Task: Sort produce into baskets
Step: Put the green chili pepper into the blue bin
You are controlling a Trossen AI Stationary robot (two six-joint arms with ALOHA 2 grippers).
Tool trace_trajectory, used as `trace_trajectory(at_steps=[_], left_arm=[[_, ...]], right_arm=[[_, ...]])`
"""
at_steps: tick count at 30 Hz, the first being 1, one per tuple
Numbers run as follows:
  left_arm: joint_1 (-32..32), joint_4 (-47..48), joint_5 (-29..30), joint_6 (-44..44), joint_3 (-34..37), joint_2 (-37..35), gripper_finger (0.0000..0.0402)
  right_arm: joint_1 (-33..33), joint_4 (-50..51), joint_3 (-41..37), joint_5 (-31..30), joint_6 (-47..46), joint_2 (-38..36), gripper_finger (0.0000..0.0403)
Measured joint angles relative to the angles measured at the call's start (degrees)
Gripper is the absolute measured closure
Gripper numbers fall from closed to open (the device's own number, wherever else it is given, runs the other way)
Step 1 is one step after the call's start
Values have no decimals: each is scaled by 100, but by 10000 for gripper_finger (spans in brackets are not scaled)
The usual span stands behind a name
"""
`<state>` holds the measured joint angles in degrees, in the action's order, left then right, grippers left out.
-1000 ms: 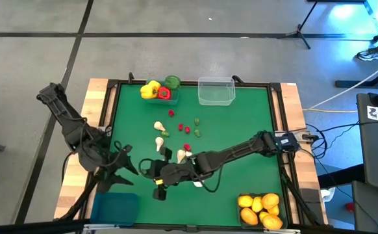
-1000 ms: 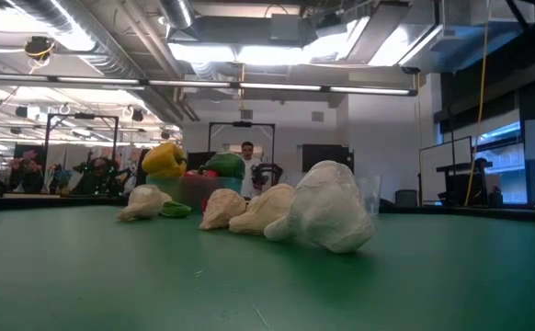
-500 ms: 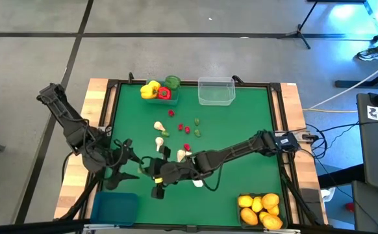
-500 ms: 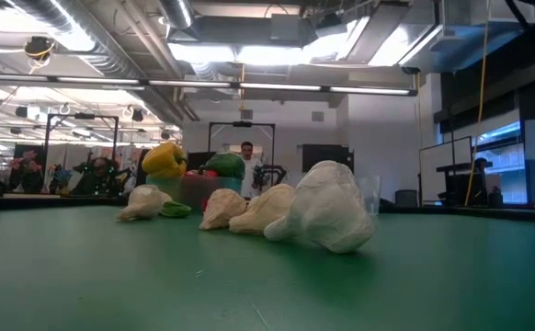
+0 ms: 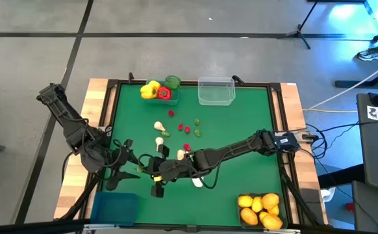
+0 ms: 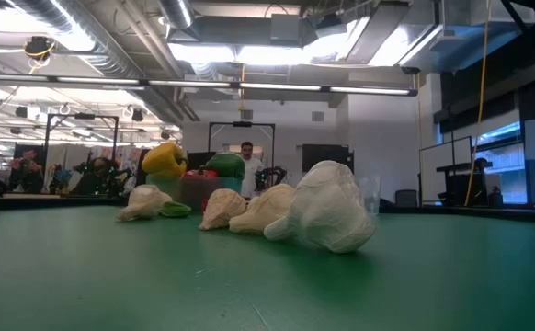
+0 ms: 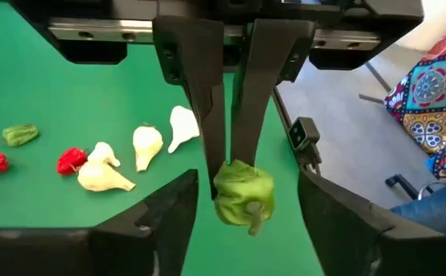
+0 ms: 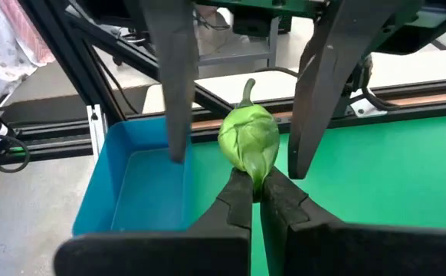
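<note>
Seen from above, two dark robot arms meet near the front left of a green desk. The right tool has its fingers pressed together, pinching the lower tip of a small light green pepper and holding it up, stem on top. The left tool faces it with fingers spread, one on each side of the pepper and not touching it. Below and beyond the pepper sits an open blue bin at the front left corner. Elsewhere on the desk lie white garlic bulbs, tiny red and green pieces, a bin of bell peppers, a clear bin and a bin of orange citrus.

The pepper looks like a light, hollow plastic toy, smooth and probably slippery. Its rounded, wide middle seems the safest place to grip; the narrow tip held now offers little purchase, so it could twist or slip.
</note>
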<state>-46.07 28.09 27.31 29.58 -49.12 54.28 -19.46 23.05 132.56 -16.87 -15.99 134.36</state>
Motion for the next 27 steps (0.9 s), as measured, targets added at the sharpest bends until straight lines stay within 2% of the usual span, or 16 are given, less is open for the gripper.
trace_trajectory(at_steps=[8,13,20,27], left_arm=[[5,-4,11,-11,0,26,261],[5,-2,13,-5,0,26,292],[5,0,22,48,0,26,314],[5,1,20,113,0,26,315]], right_arm=[[0,-18,-3,53,0,1,403],[0,-15,-3,57,0,1,403],[-2,-17,-3,57,-2,1,387],[0,35,-3,135,-12,1,349]])
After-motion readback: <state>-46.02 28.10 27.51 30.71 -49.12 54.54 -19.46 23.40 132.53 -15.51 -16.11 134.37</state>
